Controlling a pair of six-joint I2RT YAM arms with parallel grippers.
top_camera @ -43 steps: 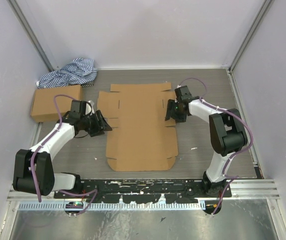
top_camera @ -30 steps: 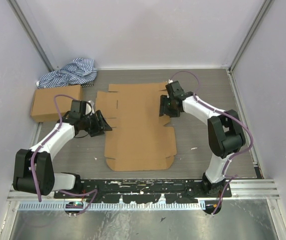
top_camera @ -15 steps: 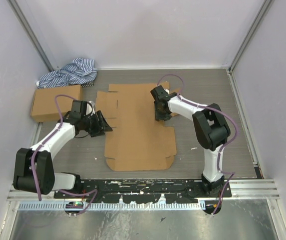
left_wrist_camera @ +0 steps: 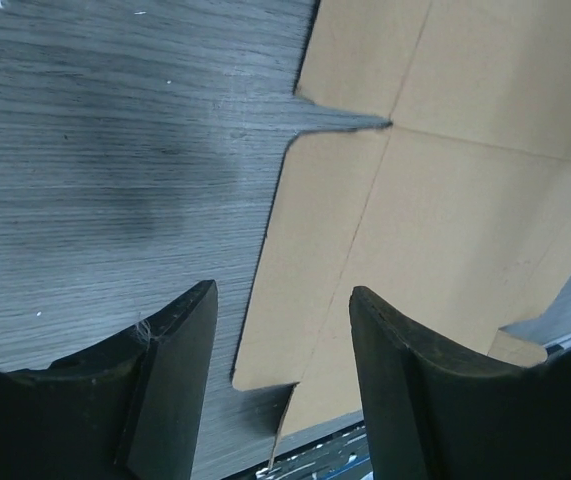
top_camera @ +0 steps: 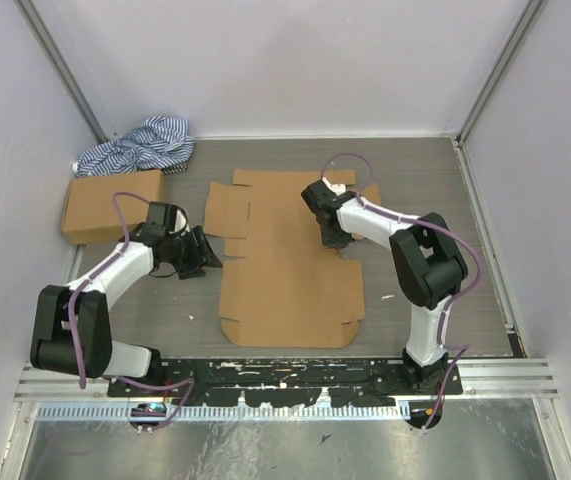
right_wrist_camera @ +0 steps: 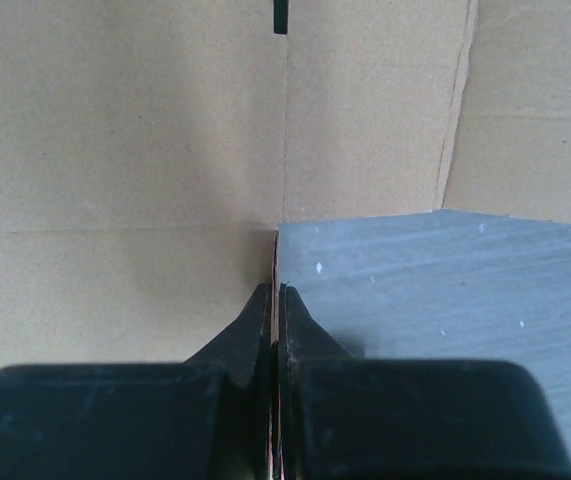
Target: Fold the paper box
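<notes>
I see the paper box [top_camera: 285, 270] lying flat and unfolded in the middle of the bench [top_camera: 415, 190]. Its long side runs from the far edge toward the near edge, and its flaps are spread out to the left and right.

The right pincer [top_camera: 333, 238] is at the right edge of the sheet, in the far half. In the right wrist view its two fingers [right_wrist_camera: 235, 350] are pressed fully together, with the thin cardboard edge caught between them. So it has a grip on the paper box there. To the left of the fingers I see brown cardboard with a crease and a slit. To the right of them I see the grey bench surface.

The left pincer [top_camera: 203, 252] is at the left side of the sheet, just beside a side flap. Its jaws stand well apart and hold nothing. In the left wrist view a corner of the flap [left_wrist_camera: 315, 290] shows in the gap between the two fingers. I cannot tell if the fingers touch the bench or the cardboard.

A smaller closed cardboard box [top_camera: 112, 203] stands at the left edge of the bench. A striped cloth [top_camera: 140, 145] lies crumpled in the far left corner.
</notes>
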